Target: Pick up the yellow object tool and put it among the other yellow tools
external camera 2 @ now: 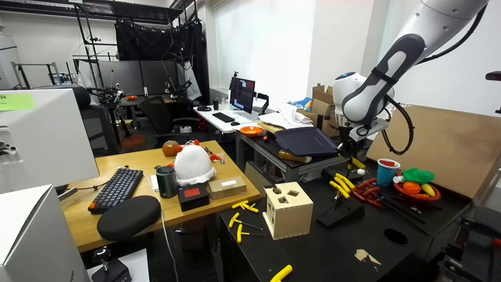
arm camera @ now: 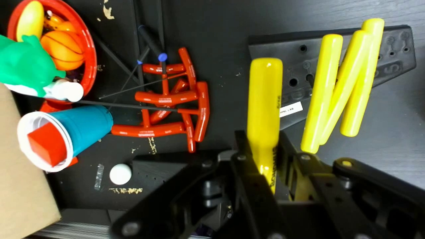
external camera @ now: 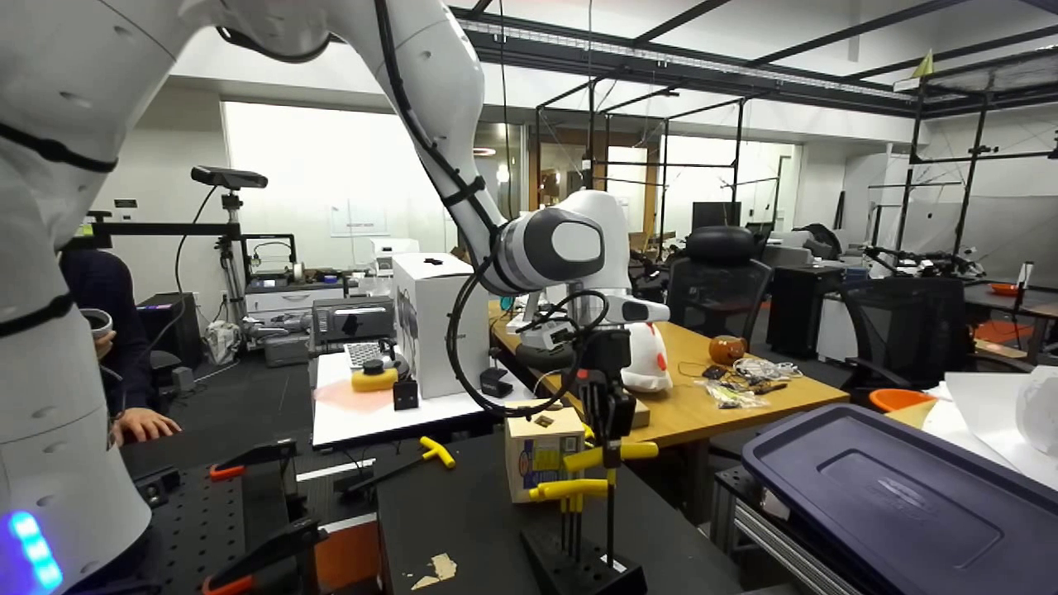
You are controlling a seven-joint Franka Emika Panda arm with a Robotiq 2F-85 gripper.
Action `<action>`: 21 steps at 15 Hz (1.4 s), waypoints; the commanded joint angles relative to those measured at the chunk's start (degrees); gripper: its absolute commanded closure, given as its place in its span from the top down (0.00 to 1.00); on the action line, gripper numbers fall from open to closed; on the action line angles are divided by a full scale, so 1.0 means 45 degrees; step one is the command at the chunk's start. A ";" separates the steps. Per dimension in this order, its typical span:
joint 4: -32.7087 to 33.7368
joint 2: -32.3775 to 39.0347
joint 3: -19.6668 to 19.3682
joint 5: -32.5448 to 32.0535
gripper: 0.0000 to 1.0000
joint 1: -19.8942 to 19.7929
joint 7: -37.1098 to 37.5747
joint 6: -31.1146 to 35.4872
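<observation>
My gripper [arm camera: 263, 142], narrowed onto the yellow tool [arm camera: 264, 96], holds its shaft [external camera: 611, 521] upright, over or in the black stand [arm camera: 294, 59] (I cannot tell which), presumably for slotting beside the other yellow tools [arm camera: 343, 88].

Dark tabletop [external camera 2: 325, 260] carries a wide spread of tools and containers

A pale wooden box [external camera 2: 291, 219] stands upright on the black surface. Near it, in an exterior view, three yellow T-handled tools [external camera 2: 239, 234] lie loose; well apart from these, a fourth yellow tool [external camera: 440, 452] lies at the table's edge, its shaft reaching past it. A black tool stand [arm camera: 289, 51] sits between the wooden box and a heap of red T-handled tools [arm camera: 166, 98], where a dark tool with a blue end [arm camera: 150, 41] also lies. Close by are a red bowl [arm camera: 91, 58], a blue cup [arm camera: 88, 121] whose base is partly hidden, and a white ball [arm camera: 120, 174] just beside a second black block [arm camera: 152, 172]. A pale worn patch [external camera 2: 361, 255] and a round dark opening [external camera 2: 395, 236] mark the top.
</observation>
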 commanded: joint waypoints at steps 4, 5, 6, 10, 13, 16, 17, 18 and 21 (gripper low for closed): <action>-0.0002 -0.0264 0.0181 -0.0044 0.06 -0.0017 -0.0765 -0.0769; -0.0002 -0.0263 0.0205 -0.0050 0.06 -0.0022 -0.0866 -0.0820; 0.0004 -0.0258 0.0232 -0.0038 0.06 -0.0034 -0.0930 -0.0866; 0.0057 -0.0222 0.0298 0.0070 0.06 -0.0058 -0.0922 -0.1059; 0.0051 -0.0190 0.0354 0.0074 0.06 -0.0055 -0.0934 -0.1180; 0.0104 -0.0162 0.0496 0.0236 0.06 -0.0139 -0.1000 -0.1375; 0.0114 -0.0155 0.0522 0.0252 0.06 -0.0143 -0.1010 -0.1421; 0.0123 -0.0155 0.0567 0.0285 0.06 -0.0162 -0.1059 -0.1478; 0.0139 -0.0139 0.0675 0.0377 0.06 -0.0211 -0.1109 -0.1630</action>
